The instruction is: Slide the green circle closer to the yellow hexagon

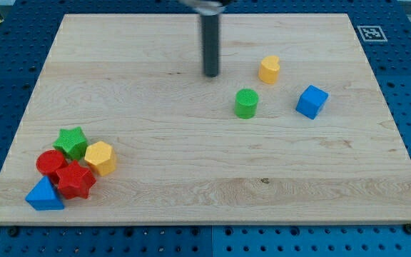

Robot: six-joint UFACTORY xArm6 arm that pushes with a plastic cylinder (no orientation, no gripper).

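Observation:
The green circle (pixel 246 103) stands right of the board's middle. The yellow hexagon (pixel 100 158) sits far off at the lower left, in a cluster of blocks. My tip (pixel 211 74) is up and to the left of the green circle, a short gap away and touching no block. The rod comes down from the view's top.
A second yellow block (pixel 269 69), heart-shaped, lies just up-right of the green circle. A blue cube (pixel 311 101) is to its right. By the hexagon are a green star (pixel 70 141), red circle (pixel 50 163), red star (pixel 75 179) and blue triangle (pixel 44 195).

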